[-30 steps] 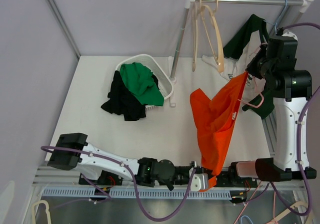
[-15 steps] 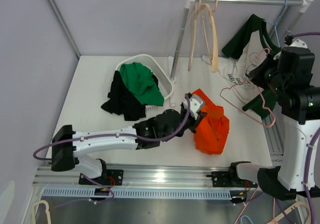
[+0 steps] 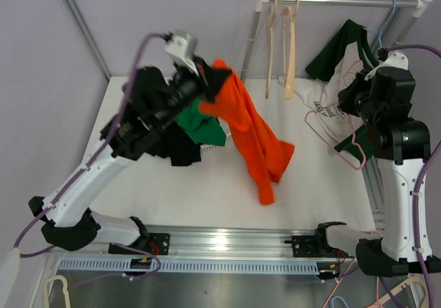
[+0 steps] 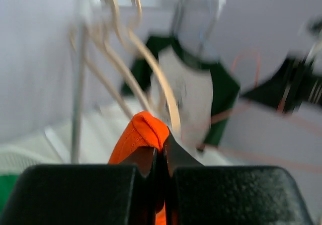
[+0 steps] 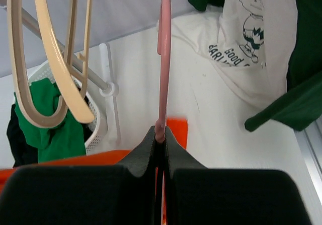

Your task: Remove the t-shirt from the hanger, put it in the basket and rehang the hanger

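The orange t-shirt (image 3: 255, 136) hangs free from my left gripper (image 3: 207, 86), which is raised high above the basket at the back left. In the left wrist view that gripper (image 4: 162, 147) is shut on a fold of the orange t-shirt (image 4: 143, 129). The shirt's lower end dangles over the middle of the table. The pink wire hanger (image 3: 337, 132) is bare and held at the right by my right gripper (image 3: 353, 96). The right wrist view shows this gripper (image 5: 161, 134) shut on the hanger (image 5: 163, 59).
A white basket (image 3: 231, 122) with green and black clothes stands at the back left of the table. A rail (image 3: 344, 3) at the back right carries cream hangers (image 3: 282, 46) and a white and green shirt (image 3: 331, 80). The rail's post (image 3: 248, 53) stands beside the basket.
The t-shirt came off the hanger. My left gripper carried it from the near edge across the table, then up to the back left. The right gripper kept the bare hanger.
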